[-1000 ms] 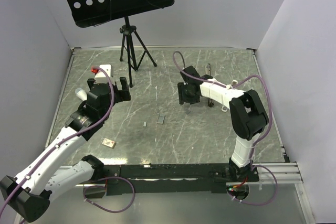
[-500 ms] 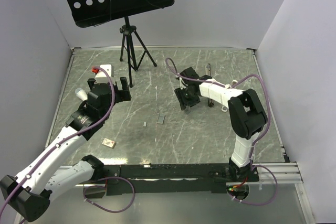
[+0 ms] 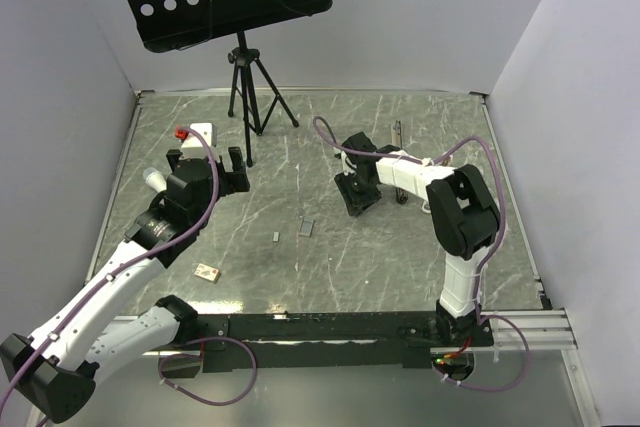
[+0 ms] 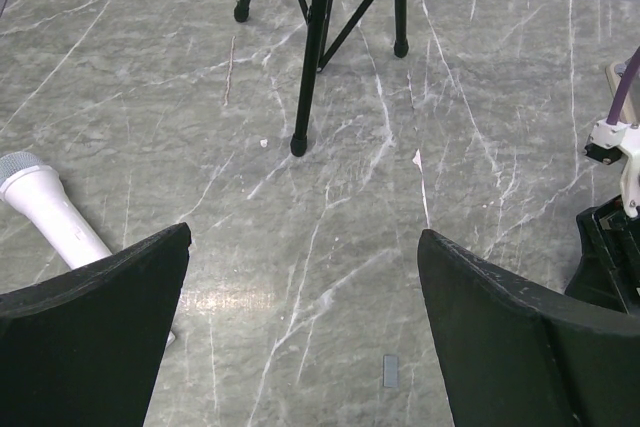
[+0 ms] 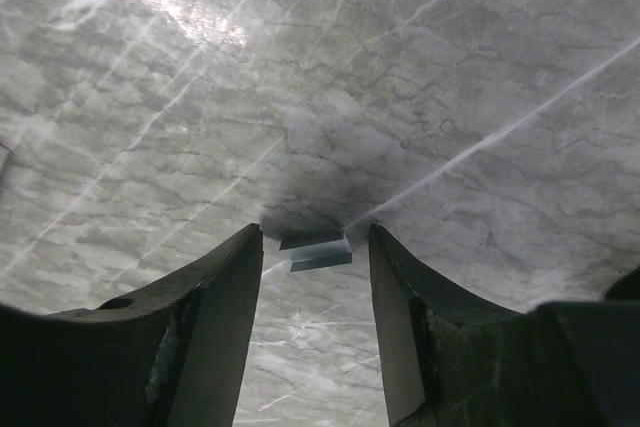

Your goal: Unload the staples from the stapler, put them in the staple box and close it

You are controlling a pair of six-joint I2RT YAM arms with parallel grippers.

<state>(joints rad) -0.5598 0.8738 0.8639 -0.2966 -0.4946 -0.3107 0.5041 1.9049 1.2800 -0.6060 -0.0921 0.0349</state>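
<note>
Staples (image 5: pixel 318 250): one short grey strip at lower centre of the right wrist view. Flat on the marbled surface (image 5: pixel 420 67) as far as can be judged, squarely between the two dark fingers, with a sliver of bare surface on either side. Untouched by either finger, so not gripped yet. Two more out in the middle of the top view: a larger loose strip (image 3: pixel 307 227) and, just left of it, a smaller loose strip (image 3: pixel 276 236), both well apart from the arms.

Stapler (image 3: pixel 397 133): thin and dark, right of centre in the top view, running up and down the frame. Middle part hidden behind the right arm; contents not visible.

Right gripper (image 3: pixel 354 205): pointing down, low over the surface just left of the stapler, jaws part-way apart and bracketing the strip, holding nothing.

Left gripper (image 4: pixel 305 237): spread wide and empty at the left of the top view, well away from the work. Near a white cylinder (image 4: pixel 50 209) and facing the black tripod stand (image 4: pixel 320 47).

Step in hand, by judgement: picking a freed strip off the surface beside the stapler. Next move: pinch squarely across the strip's thin sides without skating it away, then lift and carry clear, perhaps toward the other strips. Risk: fingertips riding over so low a piece.
</note>
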